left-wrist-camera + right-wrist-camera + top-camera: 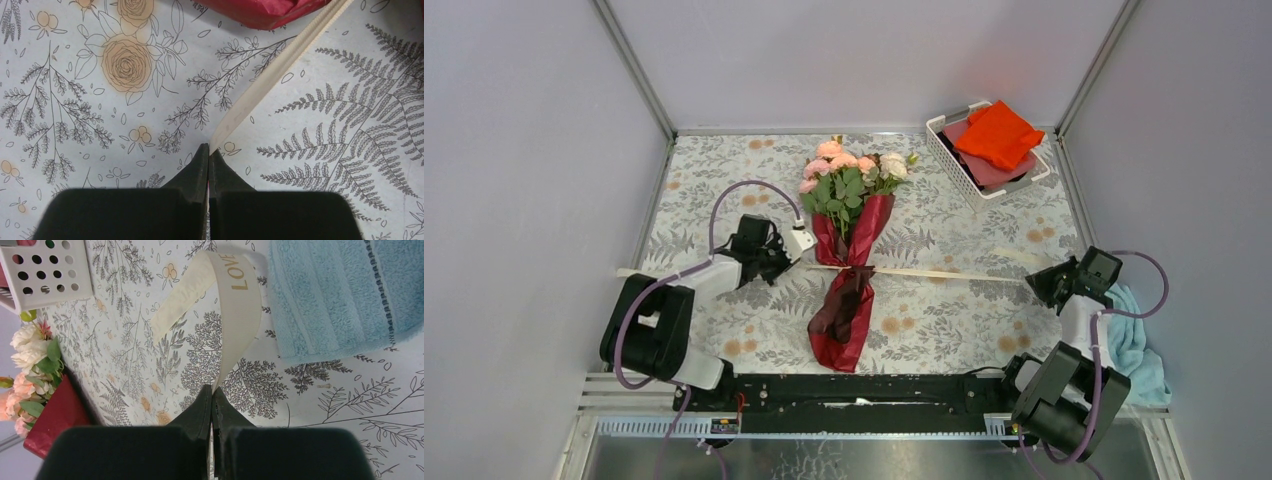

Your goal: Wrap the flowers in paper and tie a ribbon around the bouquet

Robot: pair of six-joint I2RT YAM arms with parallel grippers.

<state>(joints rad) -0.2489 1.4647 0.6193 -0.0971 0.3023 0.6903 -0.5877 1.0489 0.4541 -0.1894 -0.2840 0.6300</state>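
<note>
The bouquet (849,250) lies mid-desk (964,330), roses away from the arms, with the ribbon (944,272) stretched crosswise at the narrow waist of its paper (842,320); whether it runs over or under, I cannot tell. The left hand (208,150) is pressed together on one ribbon end, and the right hand (211,392) pinches the other beside the blue towel (340,290). For the tie, I would bring both ends in evenly, cross them at the waist, and stay gentle so the bundle does not slide
</note>
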